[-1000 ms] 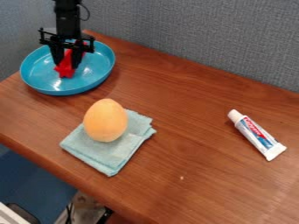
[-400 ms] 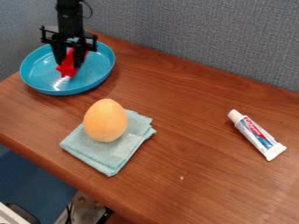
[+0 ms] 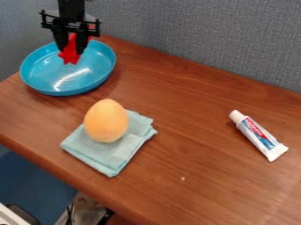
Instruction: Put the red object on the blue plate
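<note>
The red object (image 3: pixel 70 53), a small bright red block, hangs between the black fingers of my gripper (image 3: pixel 70 46), which is shut on it and points straight down. It is held just above the inside of the blue plate (image 3: pixel 47 79), a round glossy turquoise dish at the table's back left, and looks clear of the plate's floor. The block's upper part is hidden by the fingers.
An orange egg-shaped object (image 3: pixel 106 120) rests on a pale teal folded cloth (image 3: pixel 129 145) near the front middle. A white toothpaste tube (image 3: pixel 258 134) lies at the right. The wooden table's front edge (image 3: pixel 47 163) runs diagonally below the cloth.
The gripper has risen above the plate, and the red block has come up with it, staying between the fingers.
</note>
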`<state>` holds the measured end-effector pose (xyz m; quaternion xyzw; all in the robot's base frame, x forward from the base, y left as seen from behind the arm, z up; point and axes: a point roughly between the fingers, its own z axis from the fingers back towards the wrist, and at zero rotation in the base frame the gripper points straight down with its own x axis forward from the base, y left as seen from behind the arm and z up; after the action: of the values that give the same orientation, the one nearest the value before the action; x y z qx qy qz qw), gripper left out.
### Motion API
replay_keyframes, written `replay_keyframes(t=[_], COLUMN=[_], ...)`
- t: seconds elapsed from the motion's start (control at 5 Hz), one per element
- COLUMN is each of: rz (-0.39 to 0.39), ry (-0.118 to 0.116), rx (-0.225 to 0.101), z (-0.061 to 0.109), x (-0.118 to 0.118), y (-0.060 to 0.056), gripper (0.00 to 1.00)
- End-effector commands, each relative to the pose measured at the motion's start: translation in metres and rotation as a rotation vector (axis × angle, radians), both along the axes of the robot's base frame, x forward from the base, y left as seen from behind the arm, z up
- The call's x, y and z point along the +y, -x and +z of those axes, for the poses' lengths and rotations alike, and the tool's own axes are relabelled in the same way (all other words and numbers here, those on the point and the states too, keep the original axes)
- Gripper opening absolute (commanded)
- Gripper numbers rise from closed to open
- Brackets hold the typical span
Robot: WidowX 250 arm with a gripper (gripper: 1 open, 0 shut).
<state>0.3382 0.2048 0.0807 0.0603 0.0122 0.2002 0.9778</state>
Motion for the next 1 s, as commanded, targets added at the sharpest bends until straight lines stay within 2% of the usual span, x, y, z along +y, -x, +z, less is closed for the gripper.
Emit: replay_keyframes(t=[0.0,0.8], rz=[-0.004,0.007], ry=[-0.034,-0.024], rx=[-0.052,-0.011], z=[0.022,0.000], x=[0.002,0.010], y=[-0.004,-0.007], gripper=[0.00,0.00])
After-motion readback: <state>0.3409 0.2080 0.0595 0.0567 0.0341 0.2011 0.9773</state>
